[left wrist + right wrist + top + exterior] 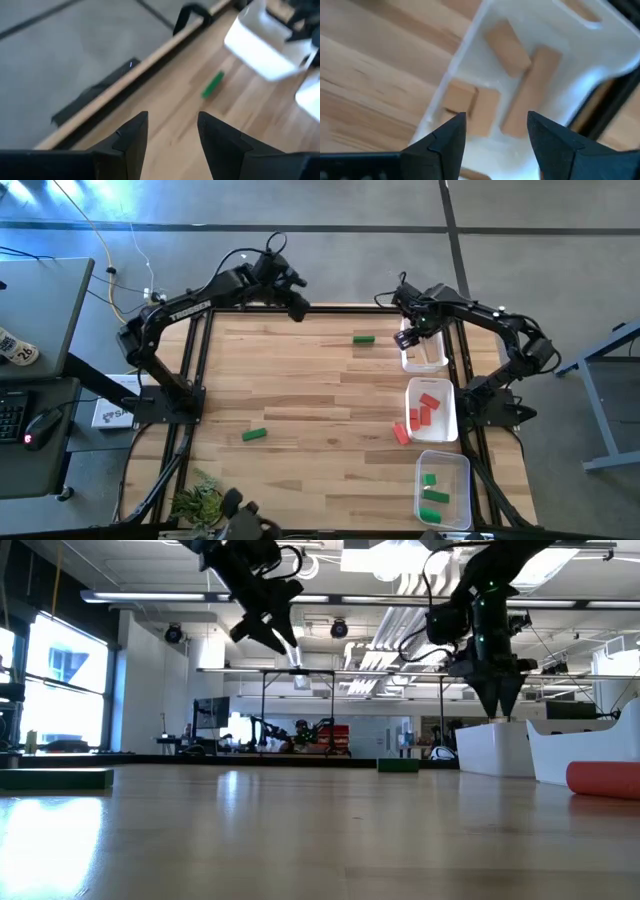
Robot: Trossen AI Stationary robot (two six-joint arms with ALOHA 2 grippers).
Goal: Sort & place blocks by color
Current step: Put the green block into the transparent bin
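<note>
- High view: the left gripper [297, 308] hangs over the table's [300, 390] top edge, upper centre of the frame. The right gripper [408, 338] sits over the top white tray [424, 350], upper right. A green block [363, 338] lies between the two grippers; another green block [254, 435] lies lower left. Red blocks [427, 409] fill the middle tray [431, 411], with one red block [401, 434] on the wood at its lower-left corner. More green blocks [433, 490] lie in the clear tray [443, 490], lower right.
- Low view: both grippers hang above the tabletop — the right one points down over the white tray at right.
- Left wrist view: its fingers [132, 137] stand apart with nothing between them; the green block shows upper right of centre.
- Right wrist view: its fingers [451, 136] are parted and empty, just above tan blocks [507, 42] lying in the white tray — at least four.
</note>
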